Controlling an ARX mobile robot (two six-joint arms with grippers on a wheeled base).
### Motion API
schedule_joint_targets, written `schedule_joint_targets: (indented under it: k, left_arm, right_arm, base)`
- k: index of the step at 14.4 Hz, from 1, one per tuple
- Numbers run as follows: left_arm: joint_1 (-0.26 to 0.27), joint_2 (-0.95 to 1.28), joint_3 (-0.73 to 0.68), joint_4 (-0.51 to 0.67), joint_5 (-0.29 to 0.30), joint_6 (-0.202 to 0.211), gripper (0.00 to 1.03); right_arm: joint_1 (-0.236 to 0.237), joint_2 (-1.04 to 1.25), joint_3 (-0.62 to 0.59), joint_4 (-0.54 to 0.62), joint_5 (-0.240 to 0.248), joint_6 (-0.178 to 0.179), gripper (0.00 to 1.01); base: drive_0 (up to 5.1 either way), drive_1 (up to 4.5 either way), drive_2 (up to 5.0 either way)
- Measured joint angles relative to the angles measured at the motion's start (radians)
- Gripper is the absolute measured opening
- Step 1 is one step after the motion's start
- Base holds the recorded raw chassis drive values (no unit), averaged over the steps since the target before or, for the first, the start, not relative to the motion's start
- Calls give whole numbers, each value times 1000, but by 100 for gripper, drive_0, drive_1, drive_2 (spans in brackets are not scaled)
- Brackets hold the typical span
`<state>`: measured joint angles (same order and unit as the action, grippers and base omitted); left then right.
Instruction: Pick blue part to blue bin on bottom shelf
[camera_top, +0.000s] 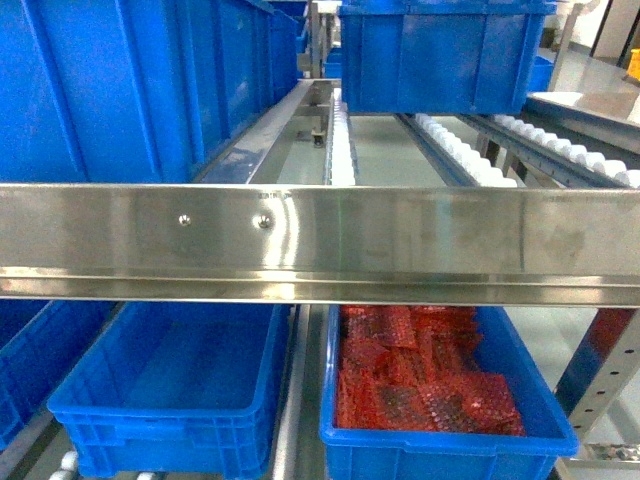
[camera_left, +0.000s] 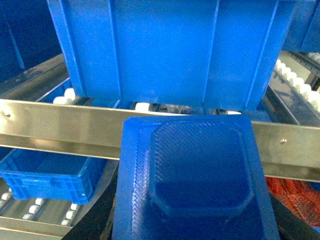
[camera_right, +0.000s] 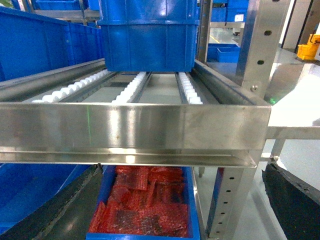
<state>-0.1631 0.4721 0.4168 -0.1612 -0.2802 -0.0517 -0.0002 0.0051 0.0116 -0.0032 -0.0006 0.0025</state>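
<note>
A blue part (camera_left: 195, 180), a flat tray-like piece with a raised octagonal middle, fills the lower left wrist view. My left gripper (camera_left: 192, 235) is shut on it, black fingers (camera_left: 95, 220) showing at its sides. The part hangs in front of the riveted steel rail (camera_left: 50, 127). Below the rail, on the bottom shelf (camera_top: 296, 400), stands an empty blue bin (camera_top: 170, 380), also at the lower left of the part (camera_left: 45, 175). My right gripper (camera_right: 180, 210) is open and holds nothing. Neither gripper shows in the head view.
A second blue bin (camera_top: 440, 400) full of red parts (camera_right: 145, 205) stands right of the empty one. Above the rail (camera_top: 320, 240), large blue bins (camera_top: 120, 80) (camera_top: 440, 50) rest on white rollers (camera_top: 340, 150). A steel upright post (camera_right: 235, 200) stands at the right.
</note>
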Motion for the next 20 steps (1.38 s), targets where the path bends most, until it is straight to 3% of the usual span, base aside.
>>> schedule_joint_targets:
  k: [20]
  left_arm:
    - [0, 0, 0, -5, 0, 0, 43]
  right_arm:
    - [0, 0, 0, -4, 2, 1, 98]
  base:
    - [0, 0, 0]
